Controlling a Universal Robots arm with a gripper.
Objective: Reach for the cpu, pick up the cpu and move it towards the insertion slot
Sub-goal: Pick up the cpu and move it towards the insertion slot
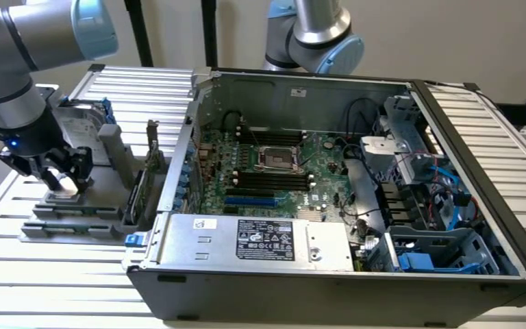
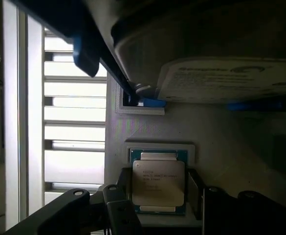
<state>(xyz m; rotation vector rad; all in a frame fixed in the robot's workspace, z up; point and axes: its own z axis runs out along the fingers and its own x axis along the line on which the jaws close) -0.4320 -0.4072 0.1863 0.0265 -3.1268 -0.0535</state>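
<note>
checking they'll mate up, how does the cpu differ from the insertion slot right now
The cpu lies on a grey holder outside the computer case; the insertion slot sits inside it, on the green board. The cpu shows a plain silver-grey top; the insertion slot a shiny frame round a dark centre. The claw straddles the cpu; the insertion slot has nothing over it. Both are square and lie flat.

The exterior view is looking down from well back over the open computer case (image 1: 336, 291) and the grey holder (image 1: 71, 221). The wrist view is looking closely down onto the cpu (image 2: 158, 182) in that same holder.
</note>
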